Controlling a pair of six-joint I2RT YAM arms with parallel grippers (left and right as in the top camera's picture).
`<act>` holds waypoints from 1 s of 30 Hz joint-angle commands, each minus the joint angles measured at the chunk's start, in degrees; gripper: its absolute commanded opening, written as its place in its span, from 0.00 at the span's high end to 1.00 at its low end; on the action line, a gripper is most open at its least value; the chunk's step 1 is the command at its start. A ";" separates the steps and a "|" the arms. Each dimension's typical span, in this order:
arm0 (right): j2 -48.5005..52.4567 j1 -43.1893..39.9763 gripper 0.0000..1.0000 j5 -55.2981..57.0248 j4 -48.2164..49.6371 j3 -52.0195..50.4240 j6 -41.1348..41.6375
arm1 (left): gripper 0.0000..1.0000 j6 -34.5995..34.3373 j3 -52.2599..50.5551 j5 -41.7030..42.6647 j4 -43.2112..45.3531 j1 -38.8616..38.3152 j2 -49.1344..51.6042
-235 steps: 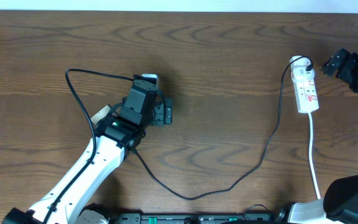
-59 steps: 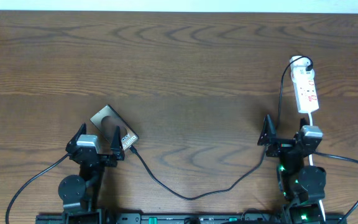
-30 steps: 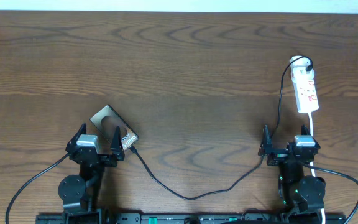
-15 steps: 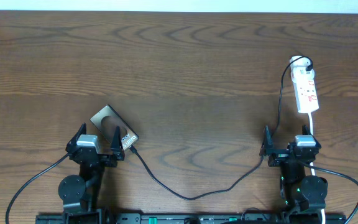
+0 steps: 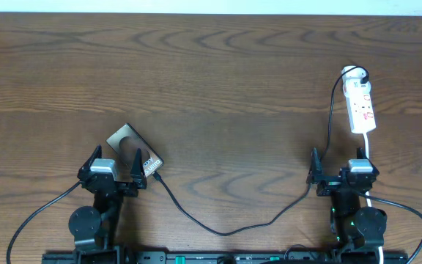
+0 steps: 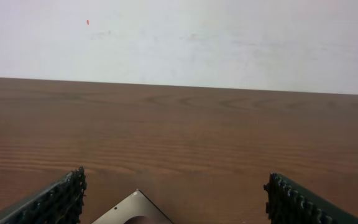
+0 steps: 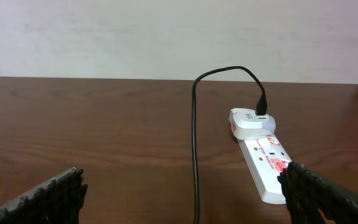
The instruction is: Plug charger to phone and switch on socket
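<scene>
Left wrist view: the left gripper [image 6: 176,190] has its two black ribbed fingers [image 6: 64,199] spread wide, with nothing between them. A grey corner of the phone [image 6: 132,210] pokes up from the bottom edge just ahead of the gap, nearer the left finger. No writing shows on that corner.

From overhead, the left gripper [image 5: 116,166] sits at the near edge of the table [image 5: 211,73]. The phone [image 5: 127,141] lies flat and slantwise just in front of it, its near end tucked under the right-hand finger. That end carries small white lettering, too small to read. The charger [image 5: 218,230] meets the phone's edge just outside that finger; whether the plug is seated cannot be told.

In the right wrist view, the right gripper [image 7: 182,190] also has its fingers [image 7: 55,196] set far apart and holds nothing. The charger [image 7: 194,149] runs straight ahead from between them, then arcs right into a white adapter [image 7: 250,121]. The adapter sits on the far end of the socket [image 7: 267,163], which lies ahead, toward the right finger. The socket's red print is too blurred to read.

From overhead, the socket [image 5: 361,106] lies well ahead of the right gripper [image 5: 339,176].
</scene>
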 commanded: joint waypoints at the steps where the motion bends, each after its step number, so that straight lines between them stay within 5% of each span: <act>1: -0.46 -0.55 0.01 -0.37 -0.44 -0.11 -0.22 | 0.10 0.33 -0.63 1.14 -2.62 0.28 -0.35; 30: -0.46 -1.42 0.01 0.28 -0.37 -0.11 -1.27 | 0.10 0.33 -0.63 1.14 -2.62 0.28 -0.35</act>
